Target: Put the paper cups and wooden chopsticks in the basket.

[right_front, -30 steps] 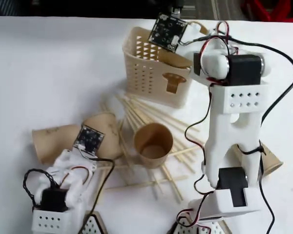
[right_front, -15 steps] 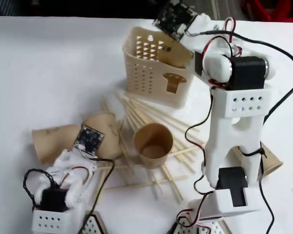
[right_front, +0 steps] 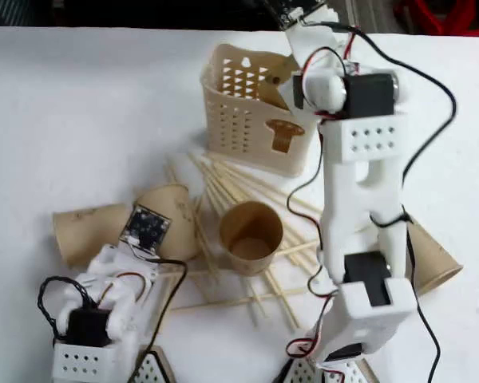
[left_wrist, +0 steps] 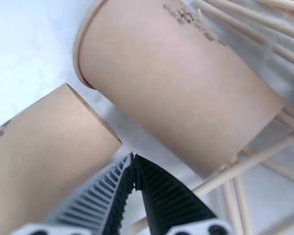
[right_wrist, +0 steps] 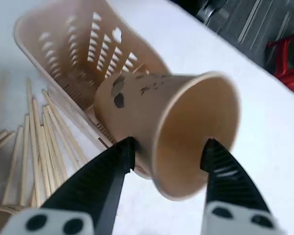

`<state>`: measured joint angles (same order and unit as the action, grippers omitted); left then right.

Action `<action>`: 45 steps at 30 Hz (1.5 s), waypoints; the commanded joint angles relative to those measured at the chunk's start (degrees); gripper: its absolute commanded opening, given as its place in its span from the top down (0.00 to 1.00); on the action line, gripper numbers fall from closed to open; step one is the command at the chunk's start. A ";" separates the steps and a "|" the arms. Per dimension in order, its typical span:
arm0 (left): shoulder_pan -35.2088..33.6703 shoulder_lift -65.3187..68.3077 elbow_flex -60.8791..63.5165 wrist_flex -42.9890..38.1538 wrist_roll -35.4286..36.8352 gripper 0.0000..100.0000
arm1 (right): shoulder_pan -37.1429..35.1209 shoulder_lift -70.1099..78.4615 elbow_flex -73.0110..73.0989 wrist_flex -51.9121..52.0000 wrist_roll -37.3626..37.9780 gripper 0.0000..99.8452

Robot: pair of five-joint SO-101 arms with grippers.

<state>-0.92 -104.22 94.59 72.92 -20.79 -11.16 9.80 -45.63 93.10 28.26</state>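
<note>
Your right jaws are open at a tan paper cup, which is tipped on its side at the rim of the cream basket; its dark print is too small to read. Your left jaws sit together between two lying cups, near the chopsticks. Since a second ago, the right arm has reached farther past the basket.

Basket: upright on the table.
Tilted cup: over the basket's mouth, at the right arm's end.
Upright cup: among scattered chopsticks.
Left cups: two, lying.
Right cup: lying.
</note>
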 commanded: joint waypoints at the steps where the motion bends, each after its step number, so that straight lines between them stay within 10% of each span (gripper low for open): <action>1: -0.57 -0.31 -0.53 -1.14 -0.44 0.98 | -0.84 -0.57 -2.29 -1.45 0.79 0.88; 17: -0.57 -0.31 -0.53 -1.14 -0.44 0.98 | -3.30 1.71 -7.12 4.79 22.33 0.97; 27: -0.57 -0.31 -0.53 -1.14 -0.44 0.98 | -1.71 0.92 -7.56 4.88 21.98 0.79; 45: -0.57 -0.31 -0.53 -1.14 -0.44 0.98 | 22.11 -22.37 14.95 5.32 5.54 0.86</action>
<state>-0.92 -104.22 94.59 72.92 -20.79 5.54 -6.29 -40.26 98.20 37.14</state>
